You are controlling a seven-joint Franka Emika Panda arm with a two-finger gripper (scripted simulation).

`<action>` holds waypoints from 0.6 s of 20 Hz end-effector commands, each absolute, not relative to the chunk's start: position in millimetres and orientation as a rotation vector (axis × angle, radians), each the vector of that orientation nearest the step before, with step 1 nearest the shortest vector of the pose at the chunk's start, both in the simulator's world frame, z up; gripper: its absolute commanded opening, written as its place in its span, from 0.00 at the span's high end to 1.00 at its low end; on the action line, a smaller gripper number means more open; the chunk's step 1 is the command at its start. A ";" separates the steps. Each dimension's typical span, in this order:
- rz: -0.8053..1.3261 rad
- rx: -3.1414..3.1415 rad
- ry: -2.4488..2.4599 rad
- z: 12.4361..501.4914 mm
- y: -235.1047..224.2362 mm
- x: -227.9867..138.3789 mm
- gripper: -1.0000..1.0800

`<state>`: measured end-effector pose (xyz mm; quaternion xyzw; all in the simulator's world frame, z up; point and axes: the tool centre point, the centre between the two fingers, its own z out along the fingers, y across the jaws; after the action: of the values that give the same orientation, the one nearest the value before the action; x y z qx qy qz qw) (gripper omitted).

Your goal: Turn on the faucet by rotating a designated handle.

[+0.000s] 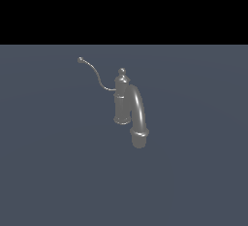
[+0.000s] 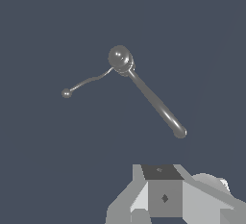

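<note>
One small grey faucet [image 1: 124, 99] stands alone on the flat blue-grey ground [image 1: 53, 171], its thick arched spout [image 1: 139, 118] curving down toward the near side. From the upright post we see the thin handle [image 1: 97, 77] sweep up toward the exterior view's left and end in a small ball. Our wrist view looks down on the faucet [image 2: 120, 58] from well above; only part of the gripper [image 2: 163, 194] shows, so we cannot tell how its jaws stand.
</note>
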<state>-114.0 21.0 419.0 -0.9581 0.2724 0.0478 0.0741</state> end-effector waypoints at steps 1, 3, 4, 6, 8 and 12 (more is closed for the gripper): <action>0.157 -2.848 0.907 408.8 27.7 -99.7 1.00; 0.166 -2.827 0.977 400.4 33.1 -88.7 1.00; 0.171 -2.816 1.013 396.0 35.8 -83.4 1.00; 0.178 -2.794 1.084 387.0 41.4 -72.8 1.00; 0.184 -2.771 1.156 377.8 47.0 -62.6 1.00; 0.189 -2.724 1.299 358.5 58.5 -42.9 1.00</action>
<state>-50.5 53.9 366.0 -0.9074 0.4111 0.0620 0.0616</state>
